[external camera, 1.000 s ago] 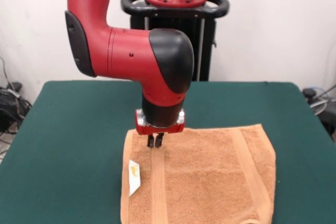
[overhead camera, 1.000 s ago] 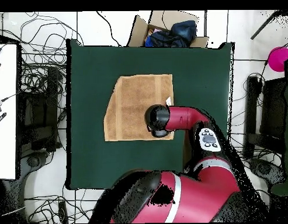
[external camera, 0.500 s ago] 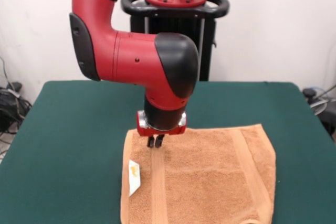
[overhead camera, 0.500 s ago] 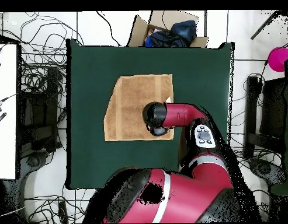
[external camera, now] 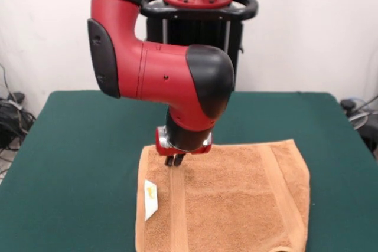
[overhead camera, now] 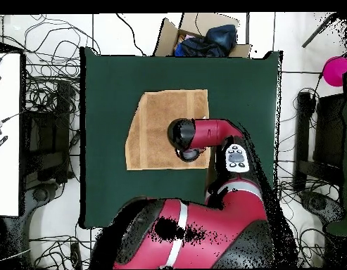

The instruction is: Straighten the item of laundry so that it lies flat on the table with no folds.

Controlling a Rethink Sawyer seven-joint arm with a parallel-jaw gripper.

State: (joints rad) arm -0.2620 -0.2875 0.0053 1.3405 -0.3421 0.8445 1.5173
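In the front view the pincer (external camera: 175, 160) stands on the towel (external camera: 236, 205), just inside the towel's far edge and on the woven band (external camera: 177, 210) that runs from it toward the camera. The tag (external camera: 151, 199) lies in front of the pincer and a little to its left, at the towel's left edge, and most of the towel spreads to the pincer's right. The towel lies on the bench (external camera: 77, 157), which extends well past the pincer to the left, right and behind.

Arm bent down — gripper (external camera: 175, 160) pointing down at a slant, fingers nearly together.
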